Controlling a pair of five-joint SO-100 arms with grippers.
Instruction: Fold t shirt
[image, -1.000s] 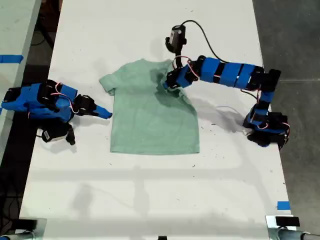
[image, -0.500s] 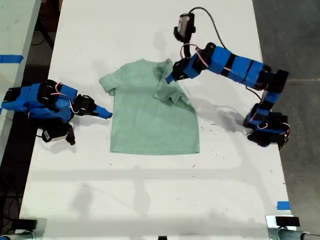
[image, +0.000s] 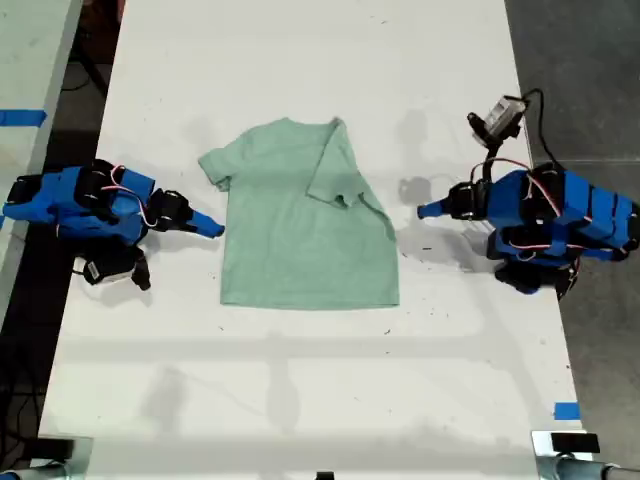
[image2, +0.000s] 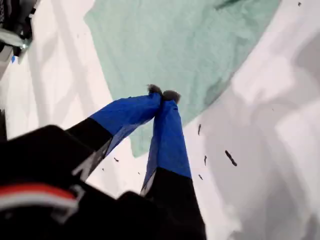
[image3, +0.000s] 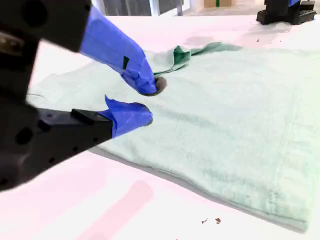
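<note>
- white table (image: 300, 400), scattered dark specks
- t shirt (image: 290, 240) flat mid-table, sleeve on exterior view's right folded in over the chest, other sleeve spread out
- my first gripper (image2: 162, 95) at exterior view's right (image: 425, 210), clear of the shirt, tips pressed together, empty
- my second gripper (image3: 147, 102) at exterior view's left (image: 215, 228), just beside the shirt's edge, jaws slightly apart, holding nothing

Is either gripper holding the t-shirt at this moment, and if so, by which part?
Nothing is held. My first gripper is shut and empty, off the t shirt. My second gripper is open by its other edge, gripping no cloth.
</note>
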